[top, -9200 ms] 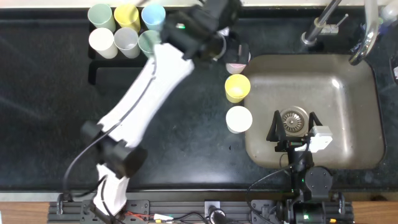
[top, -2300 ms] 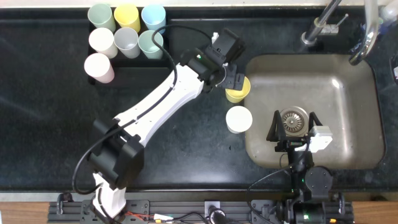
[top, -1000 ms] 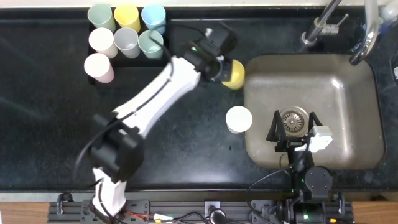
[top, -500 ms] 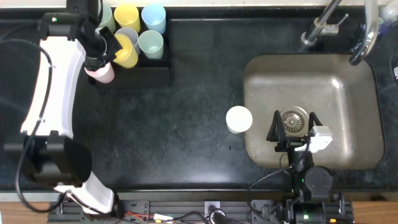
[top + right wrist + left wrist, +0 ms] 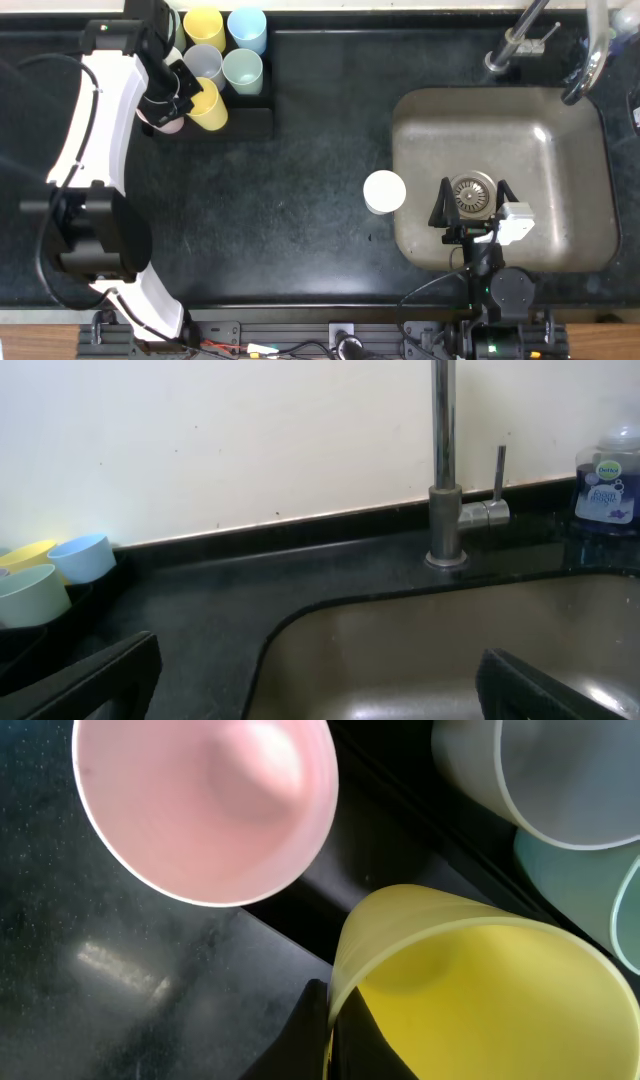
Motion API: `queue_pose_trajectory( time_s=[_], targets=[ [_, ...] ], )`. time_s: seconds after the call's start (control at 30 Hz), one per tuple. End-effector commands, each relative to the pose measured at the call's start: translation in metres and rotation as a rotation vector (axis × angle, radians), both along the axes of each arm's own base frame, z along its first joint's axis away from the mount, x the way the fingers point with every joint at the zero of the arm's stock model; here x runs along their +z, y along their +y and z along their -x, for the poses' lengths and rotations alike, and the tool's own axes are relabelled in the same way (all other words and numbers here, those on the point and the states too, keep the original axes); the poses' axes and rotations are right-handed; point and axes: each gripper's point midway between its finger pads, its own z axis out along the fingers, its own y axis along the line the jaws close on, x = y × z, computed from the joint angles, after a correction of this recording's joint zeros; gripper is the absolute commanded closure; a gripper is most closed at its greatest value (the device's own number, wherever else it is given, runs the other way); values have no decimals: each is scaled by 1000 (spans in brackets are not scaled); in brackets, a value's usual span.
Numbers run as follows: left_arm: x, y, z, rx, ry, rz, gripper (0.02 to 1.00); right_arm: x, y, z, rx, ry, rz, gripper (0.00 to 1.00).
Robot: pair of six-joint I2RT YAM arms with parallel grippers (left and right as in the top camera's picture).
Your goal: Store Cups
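Casing of smooth white plastic covers the left arm point(image 5: 90, 130), which stands at the far left of the black, finely speckled, glossy bench point(image 5: 300, 250) and reaches up to the back corner. Its left gripper point(image 5: 188, 88) has the jaws closed on the thin wall of a yellow cup point(image 5: 208, 105), one dark finger point(image 5: 312, 1030) pressed against the outside just under the rim. The yellow cup is a matte, tapered plastic tumbler, held tilted with its round mouth showing, at the middle of the front row of a black rectangular tray point(image 5: 255, 122).

Just beside it stands a pale pink cup point(image 5: 160, 122) of the same tapered shape, upright, with a smooth rounded floor inside point(image 5: 205, 805).

In the tray stand a grey cup point(image 5: 205, 58) and a mint cup point(image 5: 242, 70), and behind them a second yellow cup point(image 5: 203, 22) and a light blue cup point(image 5: 247, 25), all upright and packed close.

Well apart to the right, a white cup point(image 5: 384, 191) sits on the bench at the sink's left rim.

The sink point(image 5: 560, 130) is brushed steel, a rounded rectangle with a circular drain point(image 5: 470, 186).

The right gripper point(image 5: 470, 200) hangs over that drain, its black jaws spread wide and holding nothing point(image 5: 320, 690).

A polished metal tap point(image 5: 515, 40) rises as a straight tube behind the basin.
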Motion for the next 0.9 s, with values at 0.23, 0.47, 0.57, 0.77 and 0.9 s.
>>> queue_pose_trajectory(
  time_s=[0.23, 0.47, 0.57, 0.77, 0.9],
  targets=[
    [-23, 12, -7, 73, 31, -33, 982, -4, 1, 0, 6, 2, 3, 5],
    [-31, 21, -8, 130, 43, -79, 982, -4, 1, 0, 6, 2, 3, 3],
    [-35, 23, -11, 164, 41, -88, 982, -4, 1, 0, 6, 2, 3, 3],
    [-42, 23, -19, 188, 25, -84, 982, -4, 1, 0, 6, 1, 3, 3],
    [-46, 22, -21, 189, 28, -78, 982, -4, 1, 0, 6, 1, 3, 3]
  ],
)
